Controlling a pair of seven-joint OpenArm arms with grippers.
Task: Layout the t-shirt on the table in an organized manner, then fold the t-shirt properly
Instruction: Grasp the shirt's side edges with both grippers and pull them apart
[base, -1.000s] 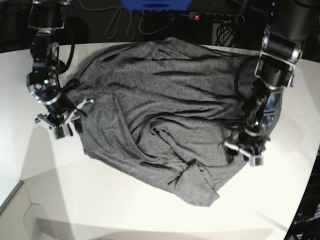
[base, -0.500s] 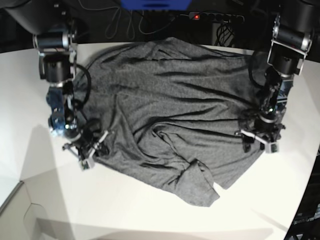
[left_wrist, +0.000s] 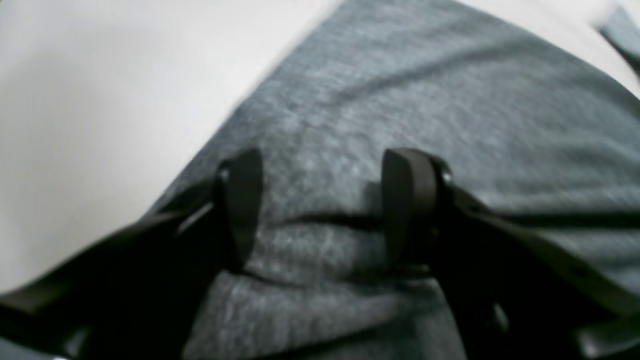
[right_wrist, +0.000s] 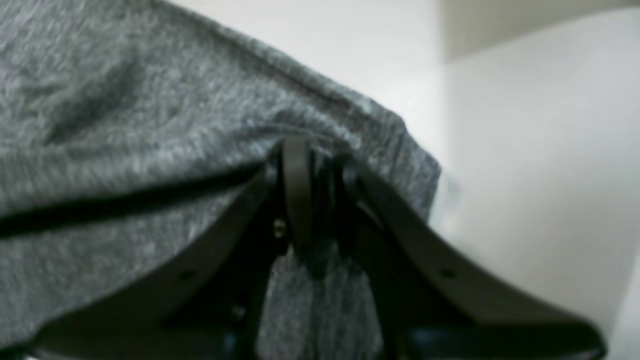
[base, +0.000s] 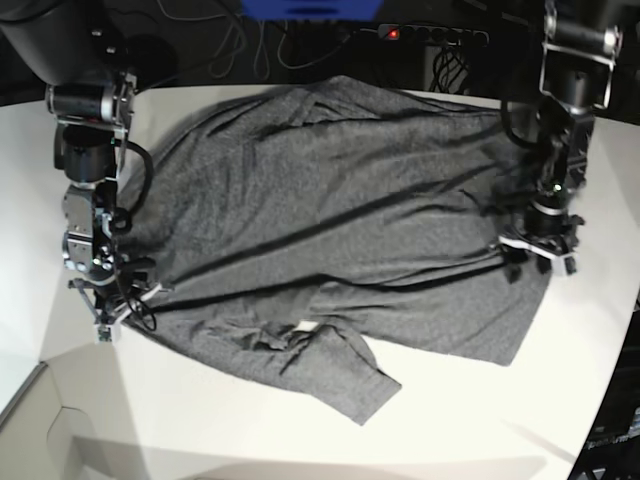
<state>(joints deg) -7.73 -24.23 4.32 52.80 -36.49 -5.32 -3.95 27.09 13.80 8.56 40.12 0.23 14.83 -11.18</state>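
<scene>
Layout stage incomplete: t-shirt (base: 330, 225) lies across the worktop (base: 200, 420), creased, one sleeve bunched in front. Right gripper (right_wrist: 312, 165) fingers clenched on its hem; left gripper (left_wrist: 320, 205) fingers parted over cloth. Folding not begun.

Overall light: bright, even, overhead.
Glare: washes out the table (base: 300, 430) in the base view.
Shadows: soft, dark in the t-shirt (base: 340, 220) folds.
Wrist views: blurred, soft focus throughout.
Base view: sharper; edges bowed, background dim.
</scene>
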